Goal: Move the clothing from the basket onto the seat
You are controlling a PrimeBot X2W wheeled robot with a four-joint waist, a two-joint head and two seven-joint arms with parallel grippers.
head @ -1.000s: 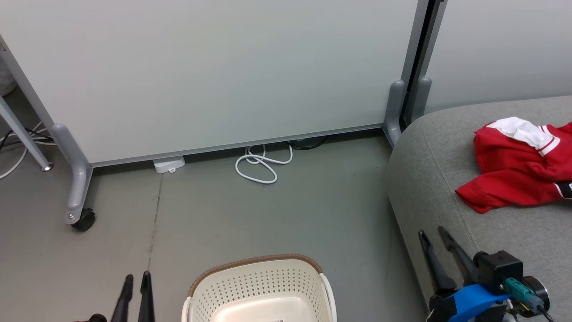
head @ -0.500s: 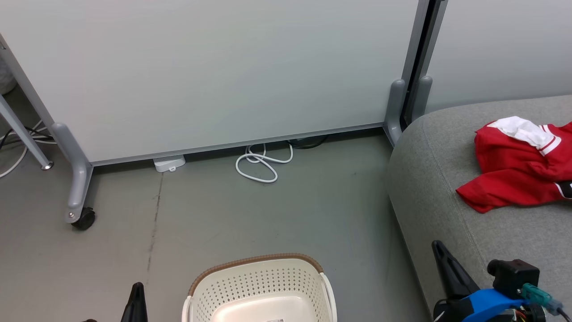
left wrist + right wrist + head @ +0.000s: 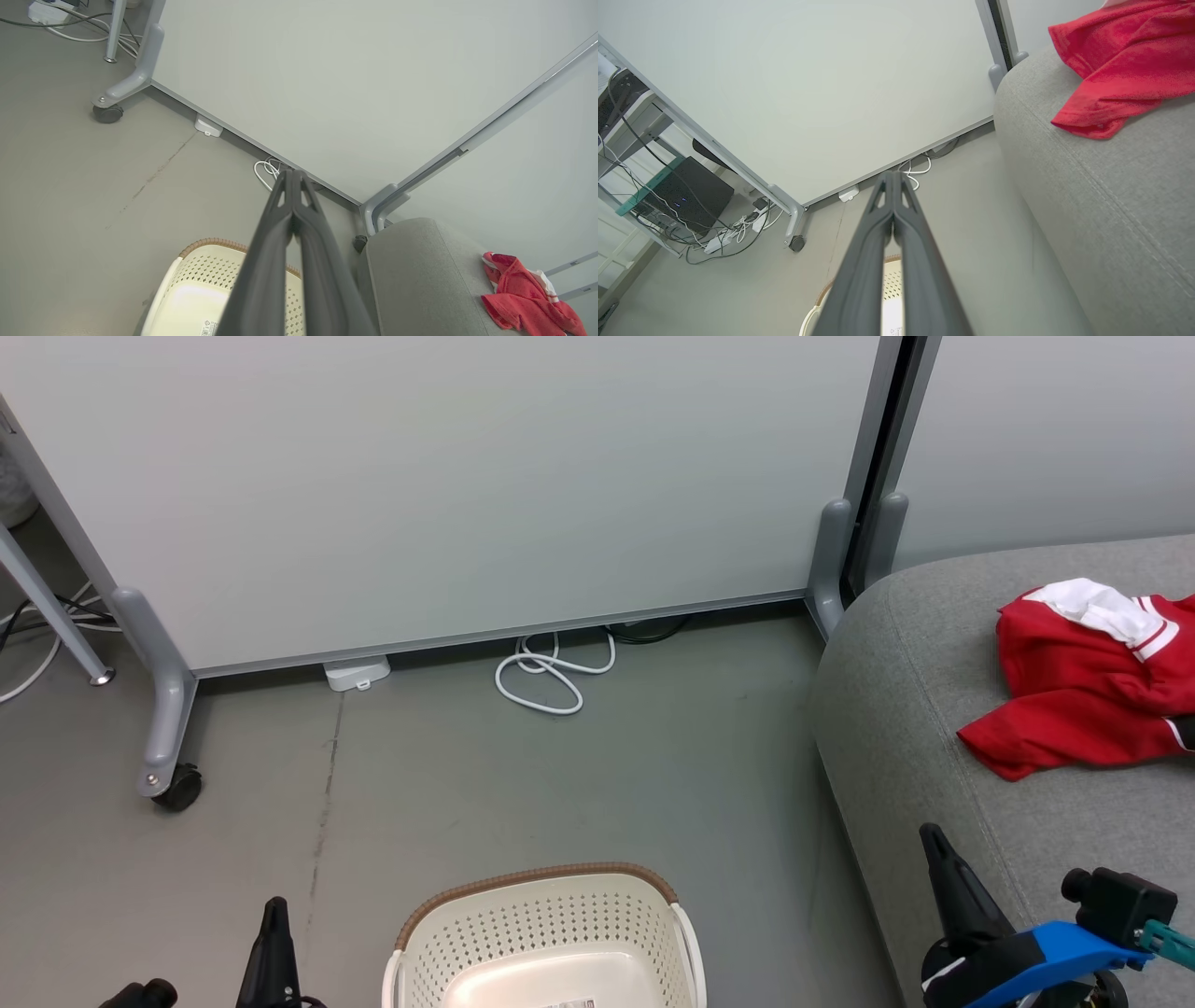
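Red clothing with white trim lies crumpled on the grey seat at the right; it also shows in the left wrist view and right wrist view. The cream basket with a brown rim stands on the floor at the bottom middle, and the part of its inside that shows holds no cloth. My left gripper is shut at the lower left, left of the basket. My right gripper is shut at the lower right over the seat's front edge. Both hold nothing, fingertips pressed together.
A white partition on grey wheeled feet stands behind. A coiled white cable and a small white box lie at its base. A table leg and cables sit at the far left. A black box and wires sit beyond the partition.
Both grippers have gone from open to shut, with nothing in them. The left gripper has sunk a little; the right has drawn back to the lower right. The camera shifted slightly.
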